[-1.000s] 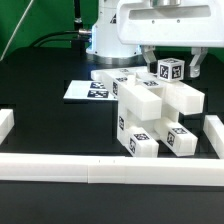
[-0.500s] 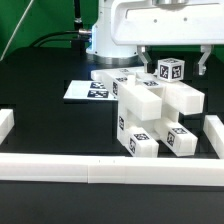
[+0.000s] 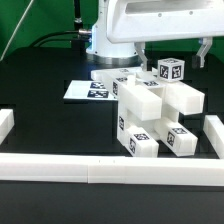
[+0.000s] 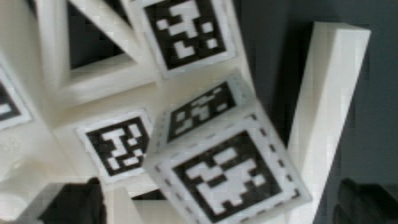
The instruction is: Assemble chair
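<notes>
exterior view looks across the table (image 3: 45, 125) from slightly above; wrist view sits close over the chair (image 4: 196, 150) both share.

The chair (image 3: 150, 115) blocked the middle and the exterior view's right, a bar (image 3: 213, 135) just beside it. The table (image 3: 50, 125) lay open on the exterior view's left, between the marker board (image 3: 88, 90) and the near bar (image 3: 100, 167).
</notes>
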Tool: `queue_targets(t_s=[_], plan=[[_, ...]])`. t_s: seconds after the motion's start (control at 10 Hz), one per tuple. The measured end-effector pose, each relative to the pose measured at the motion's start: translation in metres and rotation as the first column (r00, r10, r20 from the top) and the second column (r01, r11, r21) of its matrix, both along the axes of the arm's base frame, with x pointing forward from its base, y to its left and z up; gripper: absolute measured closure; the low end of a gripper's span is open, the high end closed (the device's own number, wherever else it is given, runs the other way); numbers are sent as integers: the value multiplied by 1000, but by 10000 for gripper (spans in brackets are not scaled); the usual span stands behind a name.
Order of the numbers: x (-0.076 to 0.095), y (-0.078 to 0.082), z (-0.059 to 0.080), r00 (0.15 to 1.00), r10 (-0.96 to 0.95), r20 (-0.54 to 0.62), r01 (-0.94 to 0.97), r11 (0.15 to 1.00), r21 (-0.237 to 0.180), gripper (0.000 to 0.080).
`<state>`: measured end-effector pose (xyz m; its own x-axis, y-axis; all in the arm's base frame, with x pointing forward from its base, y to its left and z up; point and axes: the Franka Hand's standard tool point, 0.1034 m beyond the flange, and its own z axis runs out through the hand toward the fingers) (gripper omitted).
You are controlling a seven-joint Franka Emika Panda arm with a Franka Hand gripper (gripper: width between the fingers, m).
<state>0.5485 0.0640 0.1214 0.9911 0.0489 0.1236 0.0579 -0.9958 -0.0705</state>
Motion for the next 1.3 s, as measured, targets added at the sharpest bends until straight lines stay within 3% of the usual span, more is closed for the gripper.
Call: queue_targets(t_s=[0.3,0.4,0.5,0.8,1.1,1.3], plan=[[-7,3,-3,999,11,-50,-10,1000,6,151],[-14,6,-3,989,33,-146,-31,999,15,151],[-10,7,-2,982,40,-186,-37,999,20,151],[-9,8,-4,980,82,-180,-83,997,7,151],[-8,4,-4,936,315,-159,-319,948,-5,151],[-8,4,-4,929,335,-158,-340,940,-4,151]])
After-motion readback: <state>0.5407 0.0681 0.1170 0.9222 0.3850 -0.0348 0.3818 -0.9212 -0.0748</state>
